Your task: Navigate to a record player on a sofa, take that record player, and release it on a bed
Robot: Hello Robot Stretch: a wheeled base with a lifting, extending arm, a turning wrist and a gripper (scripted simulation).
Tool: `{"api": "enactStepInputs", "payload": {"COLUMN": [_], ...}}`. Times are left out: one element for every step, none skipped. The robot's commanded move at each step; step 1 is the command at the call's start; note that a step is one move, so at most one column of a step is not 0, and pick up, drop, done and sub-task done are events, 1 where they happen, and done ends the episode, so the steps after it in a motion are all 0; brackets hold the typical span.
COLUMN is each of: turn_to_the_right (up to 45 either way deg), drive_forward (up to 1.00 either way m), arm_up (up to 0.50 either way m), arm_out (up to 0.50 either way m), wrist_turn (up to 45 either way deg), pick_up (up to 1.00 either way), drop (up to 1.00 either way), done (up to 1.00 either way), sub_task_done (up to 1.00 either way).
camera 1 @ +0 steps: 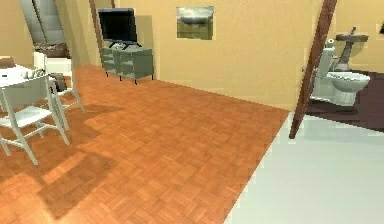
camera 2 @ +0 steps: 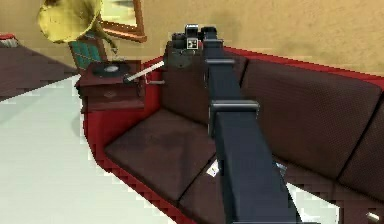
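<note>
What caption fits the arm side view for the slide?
Arm extended over a dark-cushioned red sofa, fingers pointing toward the gold-horned record player.

Our arm (camera 2: 248,165) was a dark, slate-coloured square bar with flat faces and hard edges, built of nested sections, each ending in a slightly wider collar. At its far end we carried two small white squares (camera 2: 192,42) with black marks. Left of them sat our gripper (camera 2: 150,72), a dark, blocky body with two thin, pale fingers (camera 2: 156,68).
</note>
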Motion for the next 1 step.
{"api": "enactStepInputs", "payload": {"turn_to_the_right": [0.0], "drive_forward": [0.0], "arm_up": [0.0], "arm_out": [0.0], "wrist_turn": [-45.0], "pick_up": [0.0], "drop": [0.0], "done": [0.0], "sub_task_done": [0.0]}}
